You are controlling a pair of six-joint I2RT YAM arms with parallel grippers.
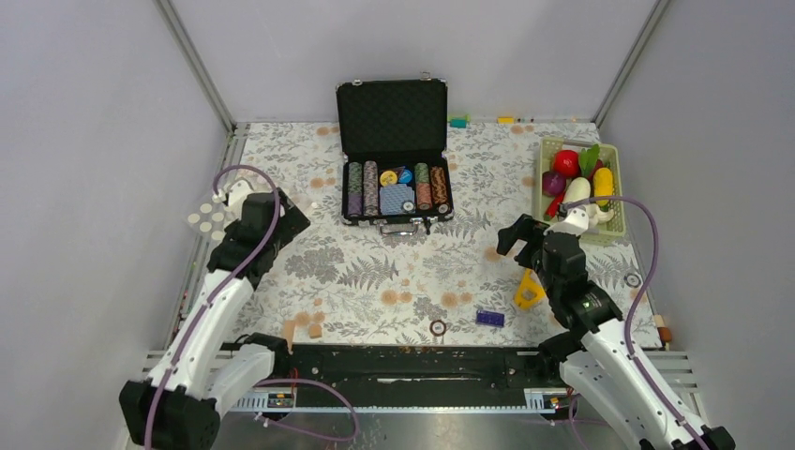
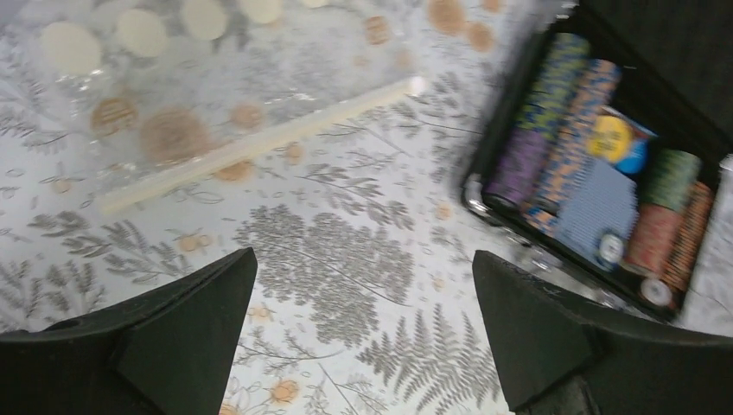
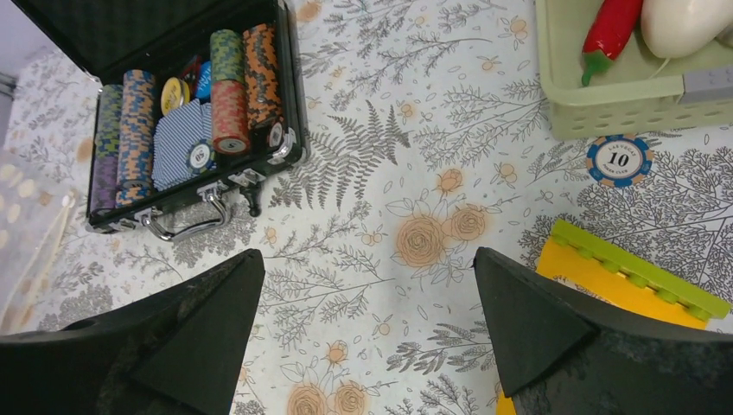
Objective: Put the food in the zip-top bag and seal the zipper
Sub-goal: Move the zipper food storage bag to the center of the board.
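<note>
Step in hand: the very start of loading, as I judge it; I see no food in the bag and none in either pincer
Left pincer (image 2: 363, 254): spread wide, pinching nothing, hovering over the counter (image 1: 375, 272) just beside the bag
Right pincer (image 3: 370, 253): spread wide too, empty, over bare cloth between the poker chip case (image 1: 394, 192) and the basket
Zip-top bag (image 2: 216, 95): lying flat at the far left edge of the counter, clear with pale dots
Zipper (image 2: 259, 143): the pale strip along the bag edge nearest my left pincer; I cannot tell whether it is pressed shut or open
Food (image 1: 577, 183): all in the green basket (image 3: 605, 112) at the far right: red round piece, white long one, yellow, purple, a red chili (image 3: 612, 28) and green leaves
Gap: bag and basket sit well apart, on opposite sides of the counter
Clutter near right arm: a loose chip (image 3: 618, 159) just beside the basket, and a yellow and green block (image 3: 631, 277) under my right finger
Next move, my call: swing the right pincer up to the basket and close on one piece; the chili and white piece lie nearest
What it calls for: my left pincer has to get the bag mouth open and held, or the bag brought closer, before anything can go in
Risk: the bag is thin and flat on the cloth, so catching a single lip may be fiddly
</note>
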